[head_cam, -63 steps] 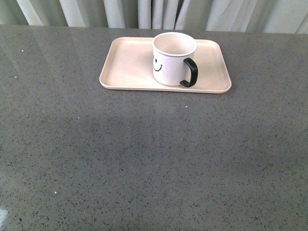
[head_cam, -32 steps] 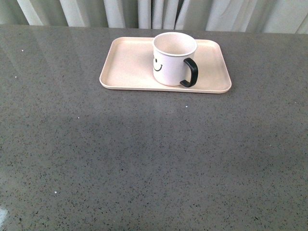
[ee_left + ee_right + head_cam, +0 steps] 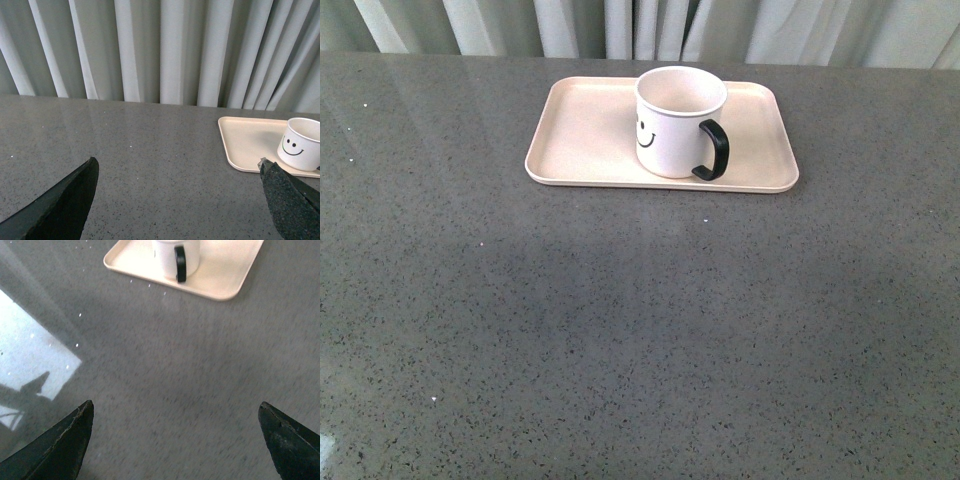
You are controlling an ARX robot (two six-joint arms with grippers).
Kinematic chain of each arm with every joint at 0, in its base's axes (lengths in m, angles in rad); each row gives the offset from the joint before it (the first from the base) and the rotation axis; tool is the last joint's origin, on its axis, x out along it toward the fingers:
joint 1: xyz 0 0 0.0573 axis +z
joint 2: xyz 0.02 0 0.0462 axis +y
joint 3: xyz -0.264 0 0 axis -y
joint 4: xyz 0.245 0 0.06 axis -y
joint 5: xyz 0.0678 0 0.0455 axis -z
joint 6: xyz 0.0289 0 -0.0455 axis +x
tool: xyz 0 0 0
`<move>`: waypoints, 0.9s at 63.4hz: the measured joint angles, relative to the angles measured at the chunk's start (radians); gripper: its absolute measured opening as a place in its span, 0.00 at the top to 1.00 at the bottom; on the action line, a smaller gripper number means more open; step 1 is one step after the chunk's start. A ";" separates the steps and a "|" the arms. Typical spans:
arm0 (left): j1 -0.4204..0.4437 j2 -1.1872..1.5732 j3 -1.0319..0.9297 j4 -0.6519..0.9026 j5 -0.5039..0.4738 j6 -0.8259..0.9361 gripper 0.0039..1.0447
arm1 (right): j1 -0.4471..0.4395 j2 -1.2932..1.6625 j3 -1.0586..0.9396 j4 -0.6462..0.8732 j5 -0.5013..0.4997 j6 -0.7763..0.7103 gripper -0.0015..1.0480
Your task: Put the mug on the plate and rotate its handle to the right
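I find the left gripper and right gripper both spread wide, holding nothing. The mug stands on the plate well ahead of them, its handle pointing rightward and slightly toward me. In my judgement only a fine rotation is needed; grip the rim squarely.

One surface is carrying one plate and one mug — the mug is showing one handle. Two tools are appearing — left tool and right tool.
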 joint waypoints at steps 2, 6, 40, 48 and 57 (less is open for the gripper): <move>0.000 0.000 0.000 0.000 0.000 0.000 0.09 | -0.007 0.097 0.058 0.048 0.000 -0.023 0.09; 0.000 0.000 0.000 0.000 0.000 0.000 0.09 | -0.008 0.340 0.214 0.170 0.040 -0.035 0.09; 0.000 0.000 0.000 0.000 0.000 0.000 0.09 | 0.251 1.341 1.092 0.022 0.211 0.128 0.09; 0.000 0.000 0.000 0.000 0.000 0.000 0.09 | 0.272 1.433 1.188 -0.010 0.264 0.149 0.09; 0.000 0.000 0.000 0.000 0.000 0.000 0.09 | 0.281 1.499 1.245 -0.034 0.291 0.171 0.09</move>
